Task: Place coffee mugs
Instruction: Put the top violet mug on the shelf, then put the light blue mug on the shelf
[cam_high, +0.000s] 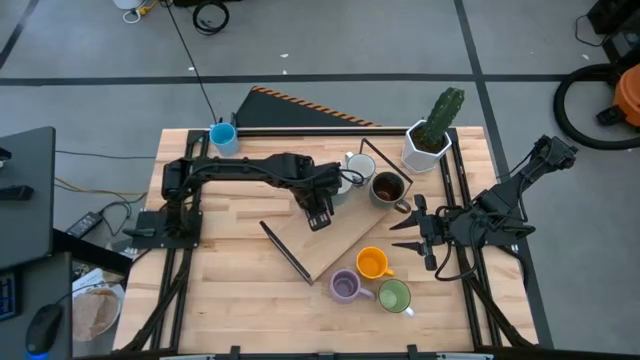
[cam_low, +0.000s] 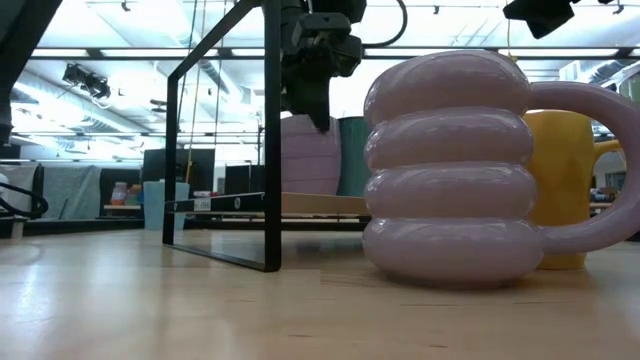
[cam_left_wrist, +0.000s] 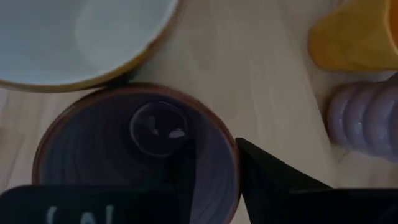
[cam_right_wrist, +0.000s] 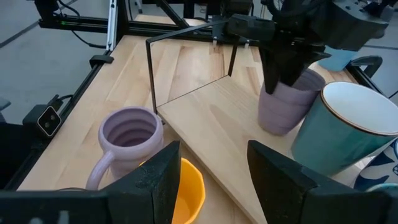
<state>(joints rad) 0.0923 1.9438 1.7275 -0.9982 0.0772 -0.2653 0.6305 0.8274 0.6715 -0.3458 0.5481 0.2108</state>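
A ribbed lavender ceramic mug (cam_right_wrist: 288, 102) standing on the light wooden board (cam_high: 340, 235) beside a teal mug (cam_right_wrist: 341, 127) has the left gripper opening at its rim, while the right gripper (cam_high: 412, 235) is held with fingers apart near the table's right edge.

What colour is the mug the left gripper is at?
Lavender: the ribbed mug at the left gripper, best seen in the right wrist view.

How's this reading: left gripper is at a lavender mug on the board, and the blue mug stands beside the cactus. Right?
No: the high view shows the blue mug at the back left corner, far from the cactus. The left gripper is at a lavender mug on the board; the right gripper waits open at the right.
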